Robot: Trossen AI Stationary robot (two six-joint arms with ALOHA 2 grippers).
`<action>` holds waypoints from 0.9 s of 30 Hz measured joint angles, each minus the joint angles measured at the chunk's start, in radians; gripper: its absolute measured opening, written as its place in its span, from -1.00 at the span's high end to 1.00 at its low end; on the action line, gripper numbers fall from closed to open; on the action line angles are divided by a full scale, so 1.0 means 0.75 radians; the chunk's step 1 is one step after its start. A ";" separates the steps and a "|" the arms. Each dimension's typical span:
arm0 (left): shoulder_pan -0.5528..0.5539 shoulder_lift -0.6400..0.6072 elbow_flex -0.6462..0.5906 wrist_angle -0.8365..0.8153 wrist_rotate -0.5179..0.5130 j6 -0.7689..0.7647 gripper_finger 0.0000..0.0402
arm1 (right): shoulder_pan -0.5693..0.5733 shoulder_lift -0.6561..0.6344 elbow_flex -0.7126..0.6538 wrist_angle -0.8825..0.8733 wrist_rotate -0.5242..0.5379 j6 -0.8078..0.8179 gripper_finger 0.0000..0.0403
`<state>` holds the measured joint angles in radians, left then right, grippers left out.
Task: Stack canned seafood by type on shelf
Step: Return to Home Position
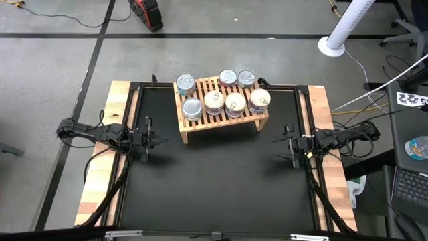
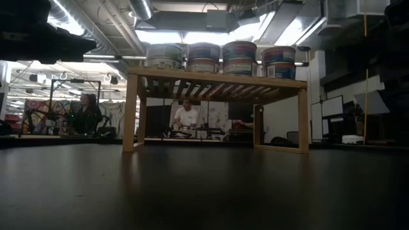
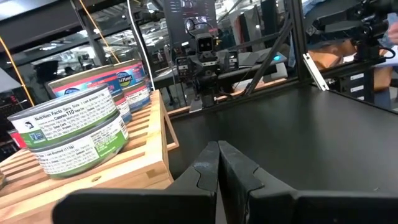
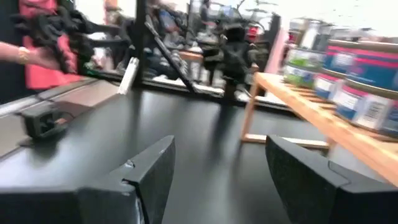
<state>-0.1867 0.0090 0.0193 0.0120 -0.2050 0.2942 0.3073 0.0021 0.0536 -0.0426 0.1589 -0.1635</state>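
The light-wood slatted shelf (image 1: pixel 221 110) stands on its legs on the far middle of the black tabletop. Several round tins (image 1: pixel 214 102) rest on its slats, lids up. In the low view the tins (image 2: pixel 220 59) sit in stacks of two with blue, teal and red labels. My left gripper (image 1: pixel 162 142) hovers near the table's left side, below the shelf's left end, fingers shut (image 3: pixel 217 163) and empty. My right gripper (image 1: pixel 274 141) hovers near the table's right side, open (image 4: pixel 221 180), pointing left across the table. Neither touches a tin.
Wooden side rails (image 1: pixel 100 161) border the black tabletop on both sides. A bare stretch of tabletop (image 1: pixel 214 181) lies between the grippers and the near edge. A white pole base (image 1: pixel 332 45) and a laptop (image 1: pixel 409 187) sit off the table. People show in the room beyond (image 2: pixel 186 116).
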 joint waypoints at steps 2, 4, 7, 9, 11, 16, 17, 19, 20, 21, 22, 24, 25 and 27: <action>0.000 0.000 0.000 0.001 0.000 0.007 0.97 | 0.000 0.004 -0.035 0.062 -0.026 0.026 -0.23; -0.001 0.000 0.000 0.001 0.000 0.014 0.97 | 0.000 0.013 -0.044 0.094 -0.036 0.037 -0.23; -0.001 0.000 0.000 0.002 0.000 0.016 0.97 | 0.000 0.016 -0.047 0.111 -0.039 0.014 -0.23; -0.001 0.001 0.000 0.001 -0.001 0.027 0.97 | 0.000 0.017 -0.049 0.131 -0.011 -0.060 -0.23; -0.001 0.001 0.000 0.002 -0.001 0.030 0.97 | -0.010 0.018 -0.049 0.142 0.060 -0.133 -0.23; -0.001 0.001 0.000 0.002 -0.001 0.031 0.97 | -0.141 0.017 -0.048 0.120 0.137 -0.108 -0.23; 0.000 0.001 0.000 0.002 -0.001 0.031 0.97 | -0.174 0.017 -0.046 0.109 0.113 -0.091 -0.23; -0.001 0.001 0.000 0.002 -0.001 0.031 0.97 | -0.236 0.017 -0.045 0.097 0.060 -0.062 -0.23; -0.001 0.001 0.000 0.002 -0.001 0.031 0.97 | -0.264 0.017 -0.045 0.094 0.048 -0.061 -0.23; -0.001 0.001 0.000 0.002 -0.001 0.031 0.97 | -0.291 0.017 -0.045 0.093 0.043 -0.061 -0.23; 0.000 0.001 0.000 0.002 -0.001 0.028 0.97 | -0.316 0.017 -0.045 0.092 0.045 -0.061 -0.23; 0.000 0.001 0.000 0.002 0.000 0.017 0.97 | -0.359 0.017 -0.045 0.091 0.053 -0.053 -0.23; -0.001 0.001 0.000 0.002 0.000 0.015 0.97 | -0.376 0.017 -0.045 0.090 0.052 -0.032 -0.23; -0.001 0.001 0.000 0.002 0.000 0.015 0.97 | -0.402 0.017 -0.045 0.089 0.052 0.024 -0.23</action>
<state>-0.1871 0.0093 0.0193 0.0132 -0.2050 0.3052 0.0061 0.0151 0.0200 0.0243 0.1980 -0.1454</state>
